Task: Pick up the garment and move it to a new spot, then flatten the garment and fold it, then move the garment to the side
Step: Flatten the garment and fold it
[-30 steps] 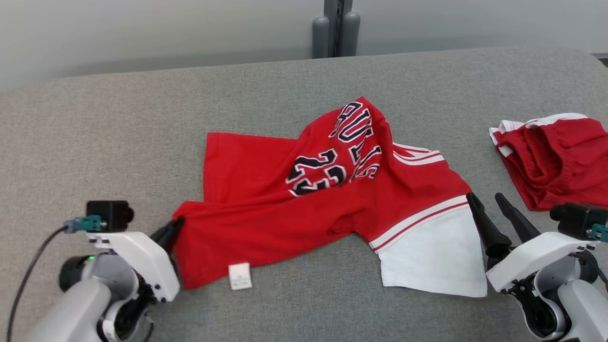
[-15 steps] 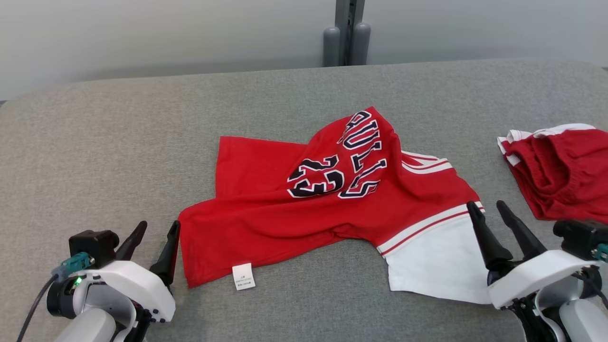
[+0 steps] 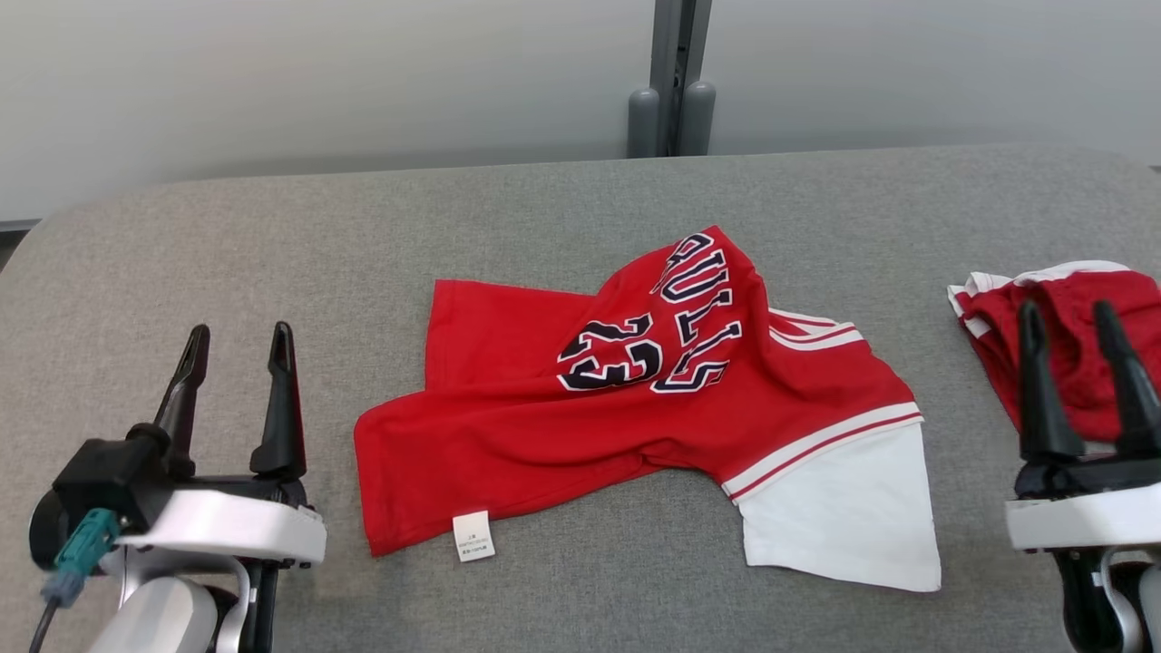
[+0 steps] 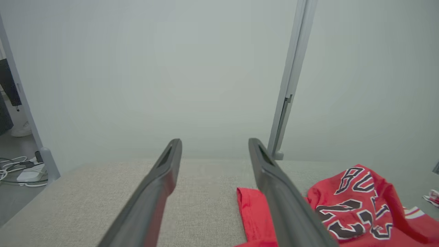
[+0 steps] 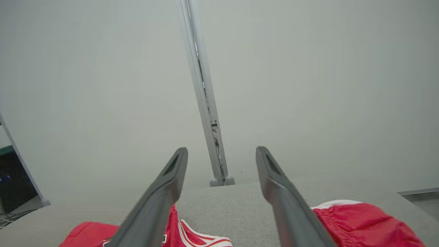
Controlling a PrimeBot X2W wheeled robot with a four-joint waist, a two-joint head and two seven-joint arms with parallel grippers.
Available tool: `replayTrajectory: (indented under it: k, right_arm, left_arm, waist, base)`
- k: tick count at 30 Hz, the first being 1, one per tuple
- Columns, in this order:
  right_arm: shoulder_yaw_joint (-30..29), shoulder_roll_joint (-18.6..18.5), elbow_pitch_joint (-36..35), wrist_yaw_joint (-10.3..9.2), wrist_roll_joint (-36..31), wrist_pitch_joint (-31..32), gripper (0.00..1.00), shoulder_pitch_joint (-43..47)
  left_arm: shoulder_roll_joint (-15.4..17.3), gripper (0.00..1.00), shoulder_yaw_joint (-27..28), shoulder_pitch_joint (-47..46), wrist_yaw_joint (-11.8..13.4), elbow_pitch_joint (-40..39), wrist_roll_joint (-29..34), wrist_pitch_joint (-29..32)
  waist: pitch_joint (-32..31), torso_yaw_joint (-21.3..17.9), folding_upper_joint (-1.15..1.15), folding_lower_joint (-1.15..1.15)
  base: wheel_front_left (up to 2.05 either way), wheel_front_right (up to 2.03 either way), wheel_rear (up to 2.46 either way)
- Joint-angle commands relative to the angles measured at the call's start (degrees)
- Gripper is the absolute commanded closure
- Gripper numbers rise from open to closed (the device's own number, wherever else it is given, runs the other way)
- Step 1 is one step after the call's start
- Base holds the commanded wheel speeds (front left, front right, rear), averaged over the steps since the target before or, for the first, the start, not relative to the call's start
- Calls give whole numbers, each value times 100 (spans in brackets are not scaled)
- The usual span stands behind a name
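Left gripper point(image 3: 240, 331) released the "BULLS 23" jersey point(image 3: 544, 435); right gripper point(image 3: 1065, 310) also spread, empty.

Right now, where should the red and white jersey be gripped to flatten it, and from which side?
I would grip the red and white fabric jersey at its near left hem corner, beside the small white label, coming from the left with the left arm's fingers. That edge lies flat and free on the grey fabric surface; the lettered middle is humped.
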Motion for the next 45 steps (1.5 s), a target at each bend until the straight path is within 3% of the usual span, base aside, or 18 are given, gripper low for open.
replayTrajectory:
  k: [1, 7, 11, 15, 31, 45]
  right_arm:
    - [-83, 56, -111, 1, -90, -45, 0, 103]
    - [-482, 303, -616, 1, -650, -68, 0, 491]
    - [-520, 450, -497, 1, -925, -64, 0, 810]
    - [-427, 454, -352, 1, -949, -66, 0, 774]
    - [-198, 128, -265, 1, -841, -67, 0, 542]
    - [-148, 85, -127, 1, -799, -66, 0, 538]
  left_arm:
    - [-60, 0, 150, 189, -5, -77, 148, -20]
    - [-884, 0, 1007, 745, -309, -498, 905, -23]
    - [-1422, 0, 1278, 1056, -849, -319, 1252, -20]
    - [-1657, 0, 1573, 1081, -1304, 40, 1479, -17]
    - [-2029, 0, 2140, 1053, -1859, 258, 2216, -18]
    - [-2105, 0, 2194, 1001, -2029, 333, 2377, -18]
  waist:
    - [-24, -13, 0, 0]
    - [-73, 22, 0, 0]
    - [-99, 68, 0, 0]
    - [-139, 48, 0, 0]
    - [-264, 65, 0, 0]
    - [-244, 94, 0, 0]
  base:
    - [0, 0, 0]
    - [0, 0, 0]
    - [0, 0, 0]
    - [0, 0, 0]
    - [0, 0, 0]
    - [0, 0, 0]
